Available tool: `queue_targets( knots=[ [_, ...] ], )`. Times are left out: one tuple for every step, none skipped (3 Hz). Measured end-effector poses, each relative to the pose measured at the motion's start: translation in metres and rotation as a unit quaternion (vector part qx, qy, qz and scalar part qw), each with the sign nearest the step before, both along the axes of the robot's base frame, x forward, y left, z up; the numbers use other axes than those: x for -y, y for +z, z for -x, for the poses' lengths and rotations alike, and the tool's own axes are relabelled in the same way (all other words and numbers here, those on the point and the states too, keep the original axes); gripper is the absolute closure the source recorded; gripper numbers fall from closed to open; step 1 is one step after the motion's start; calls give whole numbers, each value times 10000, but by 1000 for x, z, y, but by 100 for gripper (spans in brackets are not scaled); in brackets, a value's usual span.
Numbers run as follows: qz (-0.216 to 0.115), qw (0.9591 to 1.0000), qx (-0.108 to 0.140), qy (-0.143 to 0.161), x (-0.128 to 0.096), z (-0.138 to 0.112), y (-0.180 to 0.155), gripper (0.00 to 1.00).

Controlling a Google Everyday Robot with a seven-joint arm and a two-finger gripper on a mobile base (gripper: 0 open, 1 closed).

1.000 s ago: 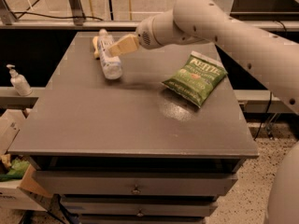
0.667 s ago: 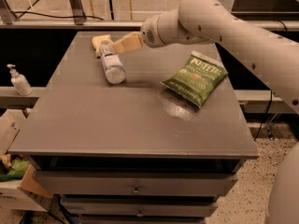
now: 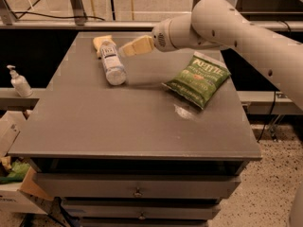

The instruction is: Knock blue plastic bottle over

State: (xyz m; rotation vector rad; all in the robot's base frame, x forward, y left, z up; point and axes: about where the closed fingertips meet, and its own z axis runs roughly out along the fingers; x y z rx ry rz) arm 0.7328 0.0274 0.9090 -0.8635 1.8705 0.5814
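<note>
- Blue plastic bottle [image 3: 112, 63]: clear cylinder with a pale printed label, flat on its side at about 11 o'clock on the desk [image 3: 118, 122], long axis running from 12 towards 6.
- Hand [image 3: 119, 45] at the bottle's far end, spread wide open and gripping nothing; flat tan fingers [image 3: 137, 46] at 3 o'clock of the bottle's far end, a separate tan object on the desk behind it at 10 o'clock.
- Smooth, rounded white arm [image 3: 227, 18] reaching in from 2 o'clock.
- Matte grey desk top, rectangular, with drawers [image 3: 137, 186] beneath.
- Crinkled green chip bag [image 3: 198, 79], glossy, lying flat at 2 o'clock, well apart from the bottle.
- Small white pump dispenser [image 3: 19, 82] upright on a ledge off the desk at 9 o'clock.
</note>
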Motion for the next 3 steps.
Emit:
queue_targets(
  knots=[
    [-106, 9999, -10, -73, 20, 17, -4, 0],
    [-333, 9994, 76, -112, 49, 35, -1, 0],
    [-338, 9993, 110, -152, 57, 37, 0, 0]
  ],
)
